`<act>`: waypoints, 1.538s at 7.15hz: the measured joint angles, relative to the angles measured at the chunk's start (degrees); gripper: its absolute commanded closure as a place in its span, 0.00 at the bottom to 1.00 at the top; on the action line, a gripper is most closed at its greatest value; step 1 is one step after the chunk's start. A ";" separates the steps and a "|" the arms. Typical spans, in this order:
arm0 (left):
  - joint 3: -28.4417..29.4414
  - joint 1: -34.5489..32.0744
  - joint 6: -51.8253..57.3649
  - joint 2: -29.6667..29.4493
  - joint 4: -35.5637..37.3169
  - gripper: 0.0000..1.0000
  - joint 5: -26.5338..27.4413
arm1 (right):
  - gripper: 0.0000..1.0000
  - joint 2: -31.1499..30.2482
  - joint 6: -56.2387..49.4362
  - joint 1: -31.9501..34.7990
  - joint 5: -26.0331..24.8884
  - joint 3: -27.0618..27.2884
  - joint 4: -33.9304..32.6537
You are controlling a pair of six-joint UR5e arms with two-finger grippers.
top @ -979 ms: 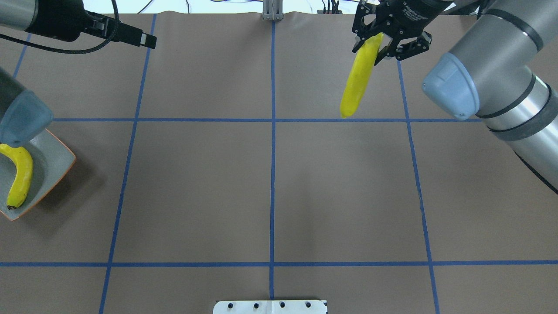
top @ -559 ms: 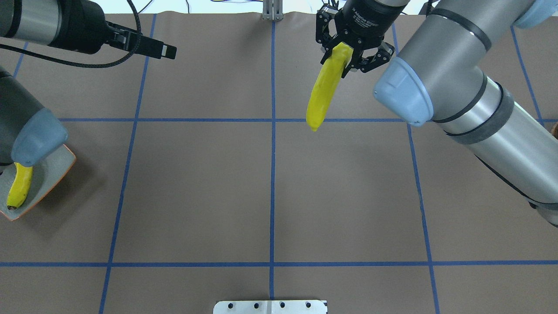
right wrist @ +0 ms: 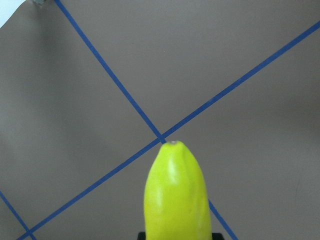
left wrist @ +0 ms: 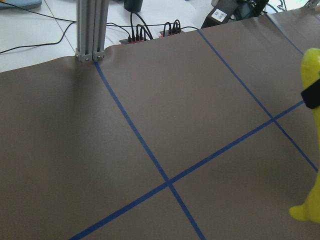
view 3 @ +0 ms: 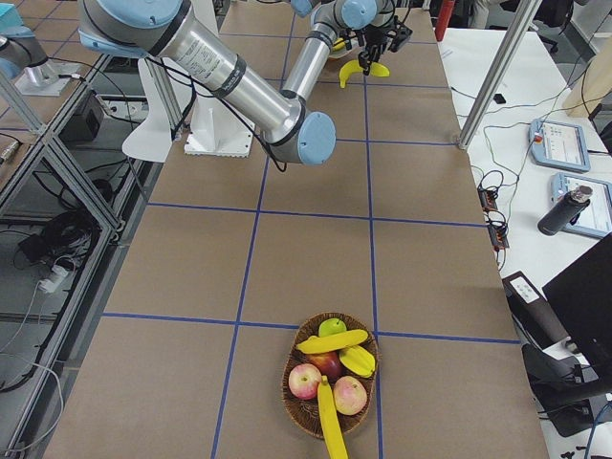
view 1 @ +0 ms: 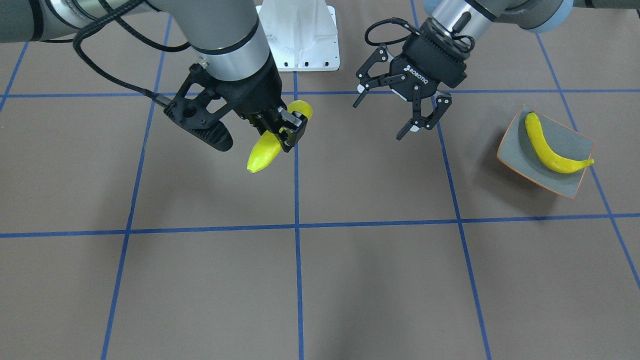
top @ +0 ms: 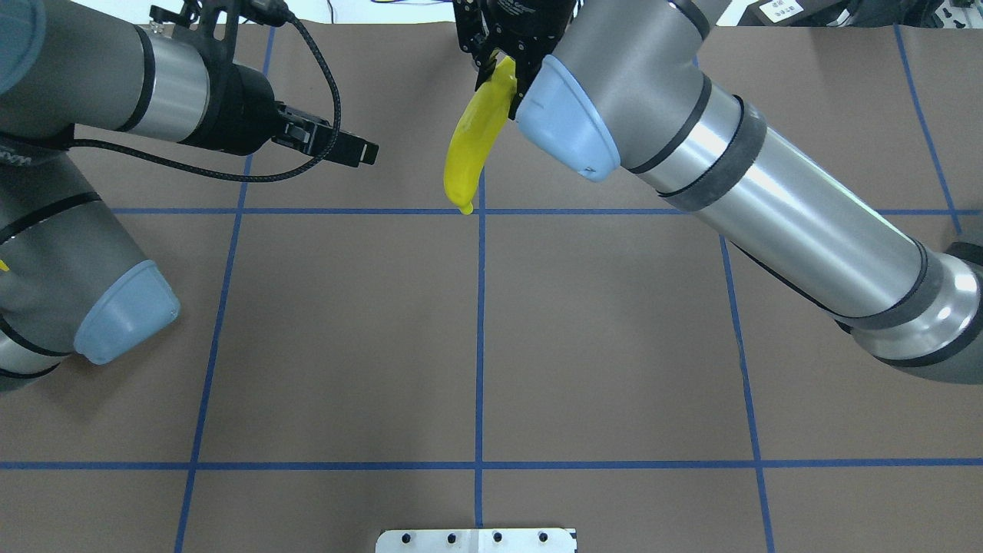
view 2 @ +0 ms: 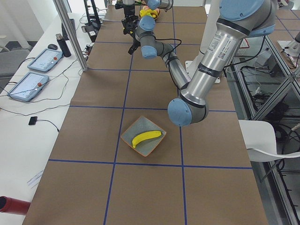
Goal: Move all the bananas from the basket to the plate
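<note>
My right gripper (view 1: 282,131) is shut on a yellow banana (view 1: 265,152) and holds it above the table near the far centre line; the same banana (top: 470,146) hangs with its tip down in the overhead view. My left gripper (view 1: 382,114) stands open and holds nothing, a short way from that banana. The grey plate (view 1: 515,145) with an orange rim lies on my left side with one banana (view 1: 550,152) in it. In the overhead view my left arm hides the plate. The basket (view 3: 287,402) at my right end holds more bananas (view 3: 333,341).
Red and green apples (view 3: 306,381) share the basket with the bananas. Blue tape lines (top: 480,322) divide the brown table cover. A white base plate (view 1: 300,30) sits at the robot's foot, and an aluminium post (left wrist: 90,30) stands at the far edge.
My right gripper has carried the banana leftward, from the right half to the centre line. My left gripper has moved right toward the centre, and its arm now covers the plate.
</note>
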 measured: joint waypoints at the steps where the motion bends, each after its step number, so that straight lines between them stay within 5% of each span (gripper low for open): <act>1: -1.17 1.18 0.07 -0.11 0.18 0.00 0.26 | 1.00 2.12 0.32 -0.20 0.02 -2.61 -0.05; 5: -2.55 4.24 -0.03 -0.50 0.24 0.12 0.42 | 1.00 7.23 1.62 -0.71 0.03 -8.45 -0.08; 9: -2.55 4.52 -0.34 -1.26 0.23 0.14 0.37 | 1.00 7.55 2.03 -2.66 -0.09 -8.50 -1.76; 11: -2.50 4.52 -0.41 -1.27 0.23 0.24 0.39 | 1.00 7.62 2.06 -3.66 -0.07 -6.82 -4.73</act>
